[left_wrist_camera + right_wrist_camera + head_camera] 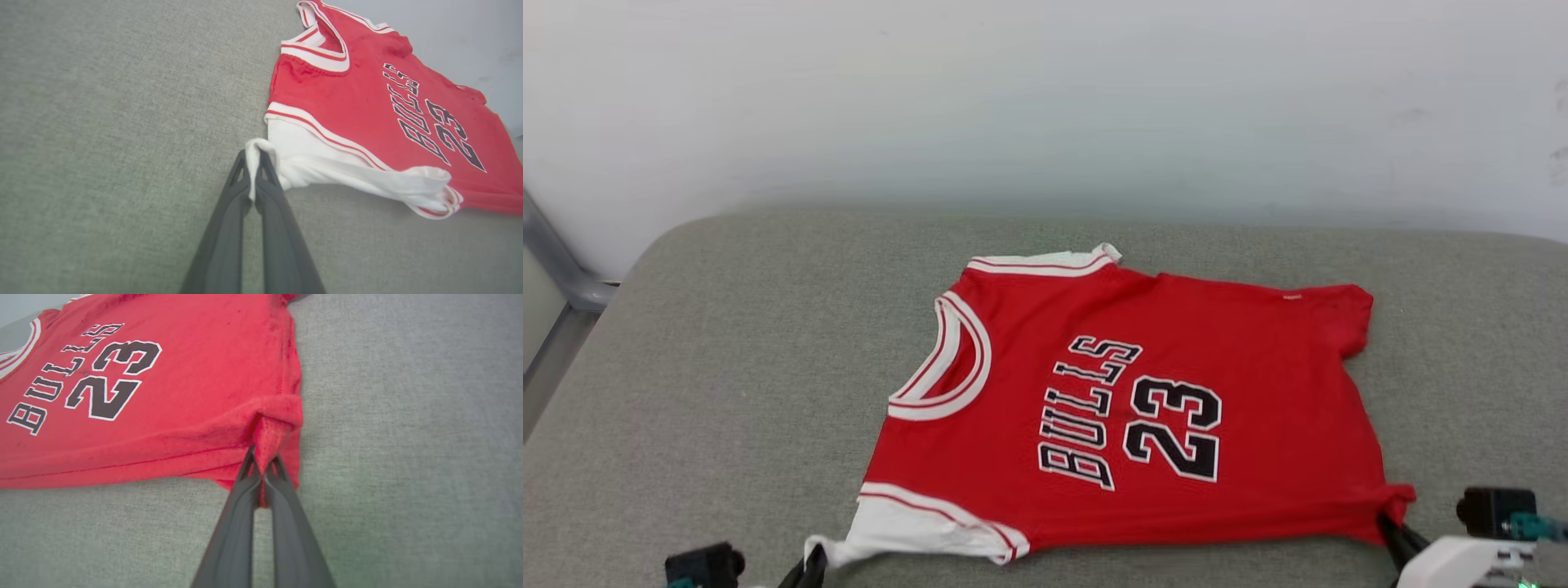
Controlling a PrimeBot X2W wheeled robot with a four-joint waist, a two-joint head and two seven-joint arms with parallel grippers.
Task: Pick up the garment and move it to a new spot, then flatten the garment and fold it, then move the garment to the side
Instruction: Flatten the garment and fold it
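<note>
You have the garment (pixel 1143 408) spread print side up on the grey fabric cushion (pixel 727 343), collar (pixel 943 359) toward your left and hem toward your right. It lies mostly flat and shows no fold, so I judge you are in the flattening step. Whether this is its new spot the pictures cannot say. The fold and the move to the side are both left to do. The far hem corner looks slightly bunched, and the near white sleeve (pixel 327 163) is puckered and curled along its edge, so some smoothing remains. Your left end effector (pixel 255 161) is closed tight on the tip of that sleeve, with white cloth pinched up between its fingers at the garment's near left corner. Your right end effector (pixel 263 465) is likewise clamped on the near hem corner (pixel 278 424), where red cloth gathers into a small ridge. The garment's near edge runs between the two, and the rest lies beyond them on the cushion.
</note>
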